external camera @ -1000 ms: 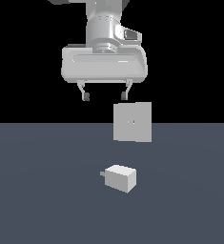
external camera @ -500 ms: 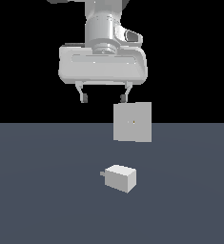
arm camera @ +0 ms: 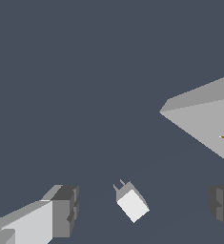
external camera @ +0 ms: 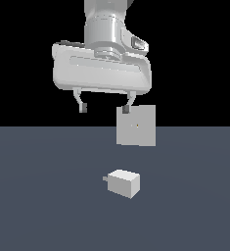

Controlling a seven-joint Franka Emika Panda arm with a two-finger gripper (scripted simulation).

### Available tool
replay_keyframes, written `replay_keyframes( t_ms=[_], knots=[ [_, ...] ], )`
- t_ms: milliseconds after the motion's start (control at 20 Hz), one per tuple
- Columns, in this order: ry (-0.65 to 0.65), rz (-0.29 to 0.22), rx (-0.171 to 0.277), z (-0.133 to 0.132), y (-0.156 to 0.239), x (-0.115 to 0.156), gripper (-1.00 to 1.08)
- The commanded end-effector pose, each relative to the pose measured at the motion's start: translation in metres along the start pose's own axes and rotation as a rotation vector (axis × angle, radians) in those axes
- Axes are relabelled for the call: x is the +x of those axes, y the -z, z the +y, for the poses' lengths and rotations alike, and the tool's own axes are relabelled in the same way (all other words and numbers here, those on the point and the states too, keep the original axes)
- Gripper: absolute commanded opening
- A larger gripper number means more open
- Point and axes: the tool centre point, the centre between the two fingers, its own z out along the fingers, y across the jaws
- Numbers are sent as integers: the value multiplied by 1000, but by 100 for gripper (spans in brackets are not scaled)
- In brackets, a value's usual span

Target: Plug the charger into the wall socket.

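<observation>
On the dark slate-blue floor [external camera: 38, 206] lay the charger [external camera: 124, 183], a small off-white boxy block with short grey prongs [external camera: 105, 179] projecting from the end facing the exterior view's left. It rested flat, apart from everything else, and well below the gripper.

Handling, as judged: rigid, hard-sided, probably light; smooth faces that might slip under a weak pinch. Best hold was judged to be across the two opposite side faces of the body, clear of the prongs, so the prong end stayed free for insertion. The block was smaller than the span of the fingers, so it left some margin for a skewed grasp.

Wall socket [external camera: 136, 125]: flat, upright, pale grey-white square panel with tiny dark holes at its centre, standing beyond the charger and slightly toward the exterior view's right. The prongs did not point toward it; reorientation was judged necessary.

Gripper [external camera: 106, 105]: white two-fingered claw, hung high above the floor, fingers spread wide, nothing held. The wrist view showed the dark pads [arm camera: 66, 209] either side of the charger [arm camera: 132, 204], far beneath.

Surface: uniform, matte, level, unmarked. Room: featureless black backdrop [external camera: 18, 59]; no other objects were visible.
</observation>
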Motion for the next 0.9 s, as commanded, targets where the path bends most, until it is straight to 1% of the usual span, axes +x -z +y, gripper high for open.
replay_keyframes(
  t_ms=[0,850],
  knots=[
    [64,4,2,-2,-7,-8,100],
    [471,33,13,1,-50,-55,100]
  ],
)
